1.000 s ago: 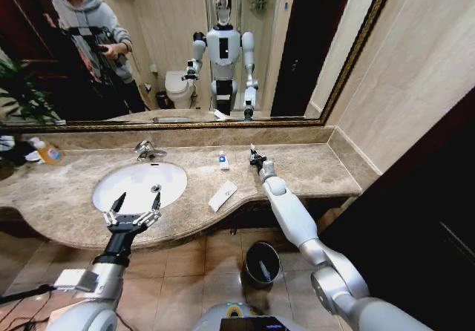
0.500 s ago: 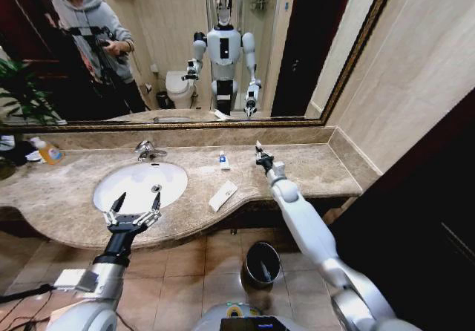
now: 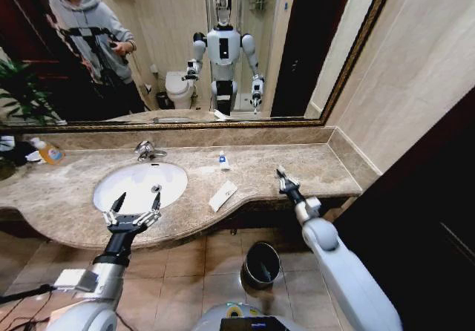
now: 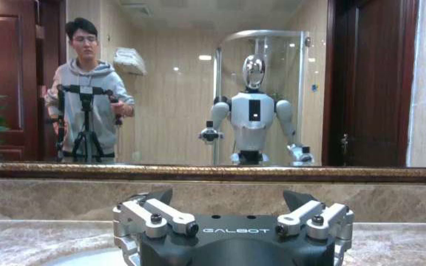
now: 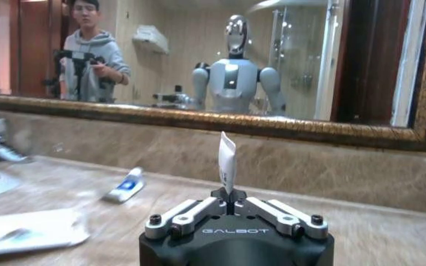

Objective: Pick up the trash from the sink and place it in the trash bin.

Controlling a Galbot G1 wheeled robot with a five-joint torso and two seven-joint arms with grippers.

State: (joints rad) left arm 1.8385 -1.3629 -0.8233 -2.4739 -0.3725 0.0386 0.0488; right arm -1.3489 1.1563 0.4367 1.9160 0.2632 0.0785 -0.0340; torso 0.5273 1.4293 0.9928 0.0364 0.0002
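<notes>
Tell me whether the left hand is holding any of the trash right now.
No: the left hand hovers with its fingers spread over the front rim of the sink, with nothing between them.

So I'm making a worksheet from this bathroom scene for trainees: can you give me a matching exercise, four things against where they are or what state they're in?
Things:
1. right gripper
2. left gripper
3. flat white packet
4. trash bin

Places or states:
a. on the floor below the counter's edge
b. open, over the near rim of the sink
c. lying on the counter right of the basin
d. shut on a small white piece of trash, over the counter's front right edge

Pairs: 1-d, 2-b, 3-c, 4-a
</notes>
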